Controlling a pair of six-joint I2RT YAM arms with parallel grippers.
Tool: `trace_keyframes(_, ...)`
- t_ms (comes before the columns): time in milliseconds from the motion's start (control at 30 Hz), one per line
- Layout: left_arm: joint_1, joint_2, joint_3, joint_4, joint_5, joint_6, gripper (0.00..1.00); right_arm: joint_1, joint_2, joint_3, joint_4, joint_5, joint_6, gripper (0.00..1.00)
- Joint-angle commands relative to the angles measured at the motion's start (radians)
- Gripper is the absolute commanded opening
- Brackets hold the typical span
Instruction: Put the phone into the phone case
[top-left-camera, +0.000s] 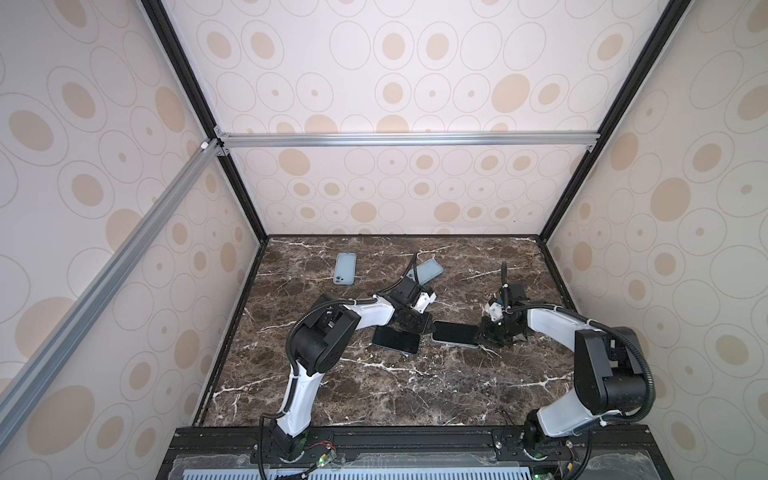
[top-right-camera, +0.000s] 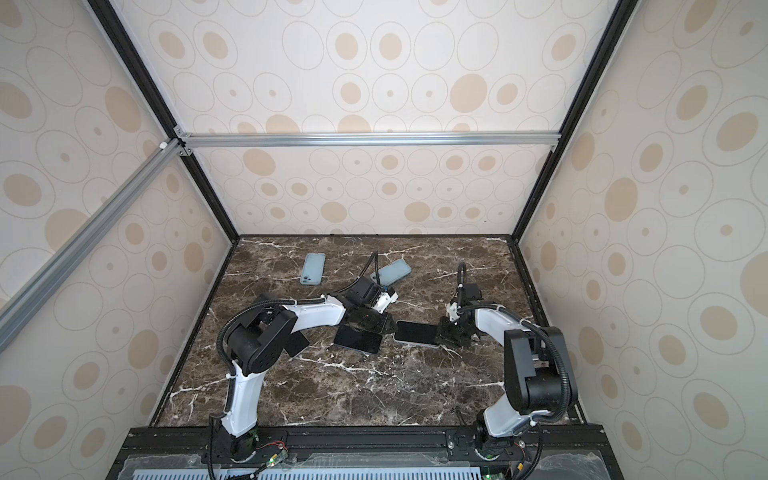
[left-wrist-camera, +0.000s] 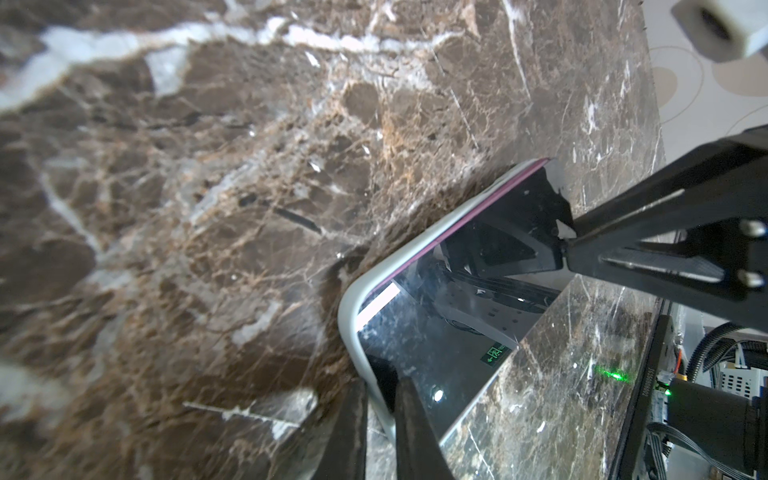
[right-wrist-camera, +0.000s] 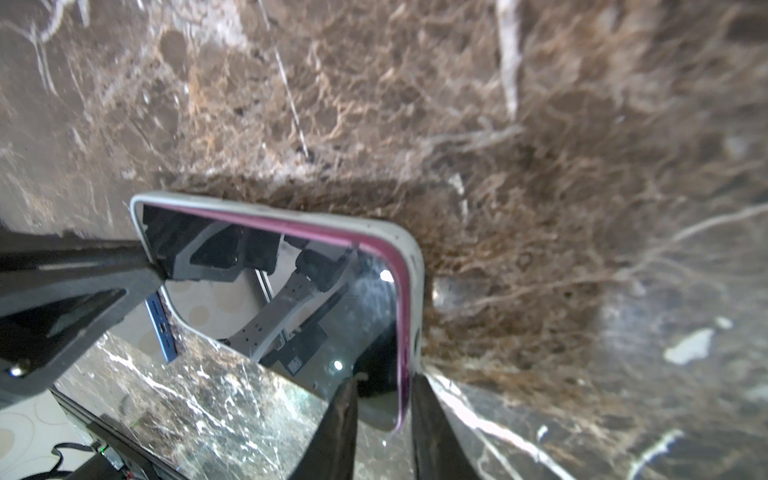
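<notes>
The phone (top-left-camera: 455, 333) (top-right-camera: 415, 332) lies flat on the marble at mid-table, dark glass up. Its pink edge (right-wrist-camera: 401, 316) sits inside a pale grey phone case (right-wrist-camera: 412, 257) (left-wrist-camera: 349, 316). My left gripper (top-left-camera: 428, 328) (left-wrist-camera: 380, 374) is at the phone's left end, shut on the case's rim there. My right gripper (top-left-camera: 480, 334) (right-wrist-camera: 384, 380) is at the right end. Its jaws straddle the cased edge, one fingertip on the glass and one outside the case, with a gap showing. Each wrist view shows the opposite gripper's fingers (left-wrist-camera: 648, 232) (right-wrist-camera: 75, 274) at the phone's far end.
A second black phone (top-left-camera: 397, 340) (top-right-camera: 358, 340) lies partly under my left wrist. Two blue-grey cases (top-left-camera: 345, 269) (top-left-camera: 428, 270) lie near the back of the marble top (top-left-camera: 374, 395). Patterned walls close in three sides.
</notes>
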Motion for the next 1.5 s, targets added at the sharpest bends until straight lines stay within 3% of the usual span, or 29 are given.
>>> trace_keyframes(0, -0.014, 0.039, 0.008, -0.071, -0.041, 0.009, 0.14, 0.006, -0.043, 0.02, -0.073, 0.022, -0.016, 0.29)
trace_keyframes(900, -0.015, 0.022, 0.013, -0.081, -0.048, 0.011, 0.14, 0.013, -0.048, -0.043, -0.037, -0.008, 0.039, 0.3)
trace_keyframes(1467, -0.013, 0.026, 0.015, -0.078, -0.046, 0.0, 0.13, 0.071, -0.028, -0.029, -0.016, 0.041, 0.094, 0.26)
